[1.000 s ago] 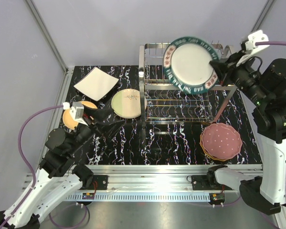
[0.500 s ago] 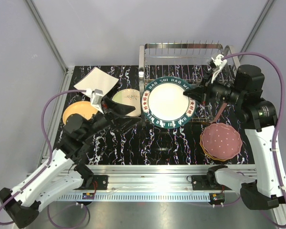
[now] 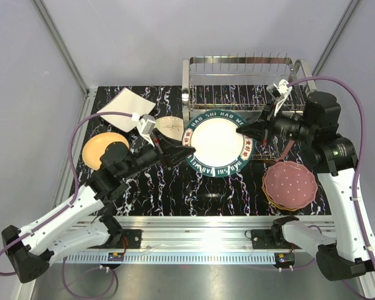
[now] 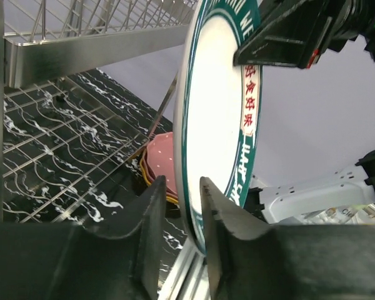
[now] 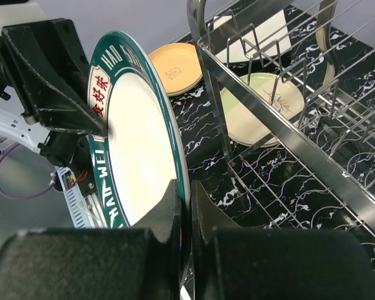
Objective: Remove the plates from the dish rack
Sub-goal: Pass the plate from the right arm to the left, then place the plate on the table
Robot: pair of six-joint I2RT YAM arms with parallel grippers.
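Note:
A white plate with a dark green lettered rim (image 3: 215,145) hangs tilted on edge in front of the chrome dish rack (image 3: 237,62). My right gripper (image 3: 242,132) is shut on its right rim; in the right wrist view the fingers (image 5: 175,206) pinch the plate (image 5: 137,144) tightly. My left gripper (image 3: 186,150) straddles the opposite rim. In the left wrist view the plate (image 4: 215,94) passes between the left gripper (image 4: 182,184) fingers, which stand narrowed, with a sliver of gap still showing beside one of them.
On the table lie a white square plate (image 3: 125,103), a pale green twig plate (image 3: 170,127), a yellow-orange plate (image 3: 100,147) and a pink polka-dotted stack (image 3: 290,183) at the right. The rack's wire tines (image 5: 269,81) stand close behind the held plate.
The right arm brought the plate down from above the rack to the table's middle. The left arm swung right to its left rim, and its jaws narrowed around it.

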